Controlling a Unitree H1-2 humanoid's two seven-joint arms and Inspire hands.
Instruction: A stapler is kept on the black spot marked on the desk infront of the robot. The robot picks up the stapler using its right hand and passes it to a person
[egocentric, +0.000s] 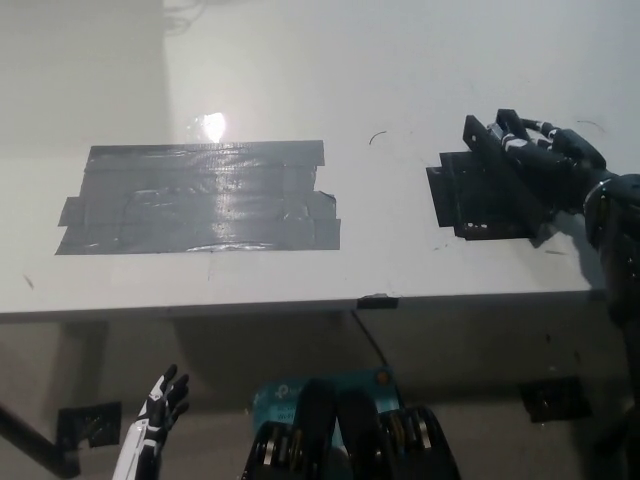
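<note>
the black right hand (535, 165) lies over the black spot (480, 200) on the white desk (400, 90), reaching in from the desk's right edge. its fingers (505, 140) stretch across the upper right part of the spot, pointing toward the far left. a dark blocky shape sits at the fingertips, at the spot's upper edge, but it blends with the hand and the tape, so i cannot tell whether that is the stapler or part of the hand, nor whether the hand is open or closed on anything. no stapler can be made out clearly anywhere on the desk.

well to the left of the black spot, a large patch of grey tape (200, 197) is stuck flat on the desk, with a bright glare just above it.

the white left hand (158, 410) hangs below the desk's near edge, under the grey tape, fingers apart and holding nothing.
</note>
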